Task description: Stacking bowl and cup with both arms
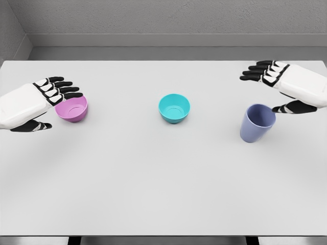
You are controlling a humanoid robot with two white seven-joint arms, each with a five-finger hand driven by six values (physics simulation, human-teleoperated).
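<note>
Periwinkle plastic cup (pixel 257 123) stands upright nearest on the white table (pixel 153 194), right of centre, with the right hand (pixel 286 84) open just beyond it, fingers spread, holding nothing. Farther back sit a teal round bowl (pixel 174 108) at centre and a pink round bowl (pixel 71 109) at left, where the left hand (pixel 38 99) hovers open at its rim, grasping nothing.

Smooth matt plastic pink bowl (pixel 71 108), teal bowl (pixel 174 107), lavender cup (pixel 257 123); matt white table (pixel 153 189).
</note>
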